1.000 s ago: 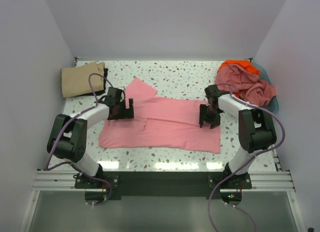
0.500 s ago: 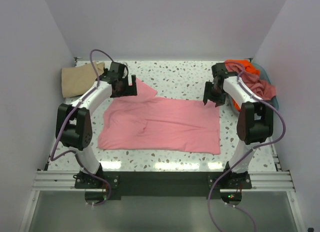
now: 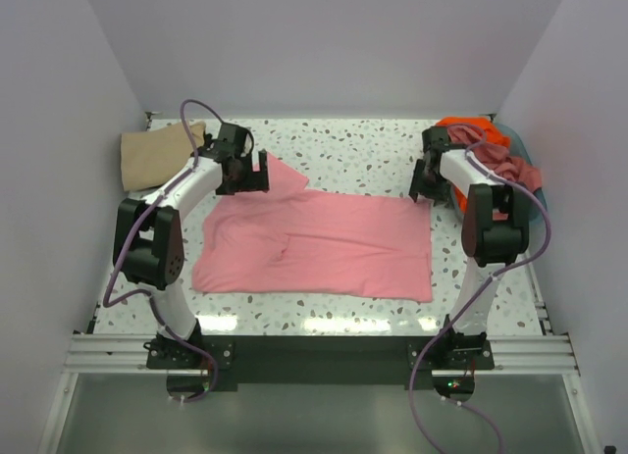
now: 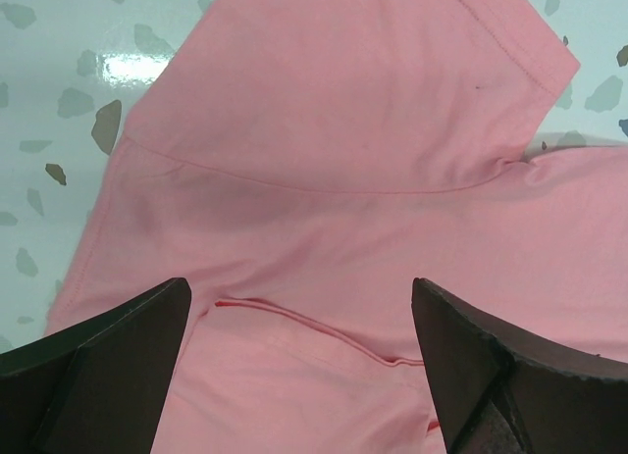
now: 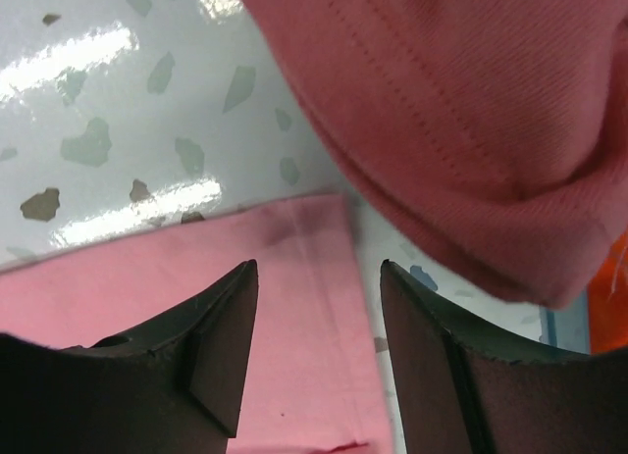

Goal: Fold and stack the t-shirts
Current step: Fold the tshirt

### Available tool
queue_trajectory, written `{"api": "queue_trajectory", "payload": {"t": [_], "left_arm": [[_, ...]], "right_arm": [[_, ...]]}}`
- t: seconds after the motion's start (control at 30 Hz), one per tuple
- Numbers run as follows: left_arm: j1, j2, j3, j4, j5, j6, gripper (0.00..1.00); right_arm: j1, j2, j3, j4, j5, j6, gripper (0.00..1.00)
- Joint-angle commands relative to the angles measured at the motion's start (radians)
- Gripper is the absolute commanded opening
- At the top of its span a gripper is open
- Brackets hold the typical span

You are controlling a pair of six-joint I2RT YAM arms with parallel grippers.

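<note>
We find the top view bright and evenly lit from above: the pale walls [image 3: 324, 42] bounce the light, and white patches of glare shine near the front edge of the counter [image 3: 363, 150]. Shadows under the arms [image 3: 186, 189] are faint and soft. In the wrist views the glossy counter throws white hotspots and a dim shadow crosses the pink shirt [image 4: 343, 111]. The left end effector [image 4: 299, 287] and right end effector [image 5: 319, 273] read as dark, nearly detailless shapes.

Soft matt cloth, stitched seams: light pink t-shirt [image 4: 343, 179] beneath the left gripper [image 4: 299, 287]. Glossy, smooth speckled table [image 5: 108, 91] ahead of the right gripper [image 5: 319, 268]; dusty pink t-shirt [image 5: 471, 111] there possibly coarser-weave, view blurred.
</note>
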Motion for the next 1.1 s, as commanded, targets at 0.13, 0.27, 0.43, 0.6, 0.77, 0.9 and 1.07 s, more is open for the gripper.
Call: {"api": "queue_trajectory", "payload": {"t": [0.13, 0.27, 0.43, 0.6, 0.77, 0.9, 1.07], "left_arm": [[0.000, -0.048, -0.007, -0.031, -0.018, 0.002, 1.00], [0.000, -0.052, -0.007, -0.038, -0.017, 0.004, 1.00], [0.000, -0.049, -0.009, -0.032, -0.026, 0.010, 1.00], [0.002, 0.027, 0.077, -0.021, -0.033, 0.021, 1.00], [0.000, 0.162, 0.270, -0.018, -0.053, 0.032, 1.00], [0.000, 0.328, 0.445, -0.018, -0.087, 0.030, 1.00], [-0.001, 0.480, 0.635, -0.024, -0.125, 0.025, 1.00]], "right_arm": [[-0.013, 0.043, -0.011, 0.117, 0.074, 0.035, 0.55], [-0.012, 0.056, -0.025, 0.166, 0.075, 0.049, 0.53], [-0.013, 0.075, -0.023, 0.165, 0.047, 0.069, 0.47], [-0.013, 0.059, -0.058, 0.165, 0.044, 0.063, 0.40], [-0.012, 0.052, -0.110, 0.189, 0.009, 0.064, 0.28], [-0.010, 0.030, -0.144, 0.197, -0.025, 0.070, 0.13], [-0.009, -0.014, -0.172, 0.179, -0.047, 0.063, 0.00]]}}
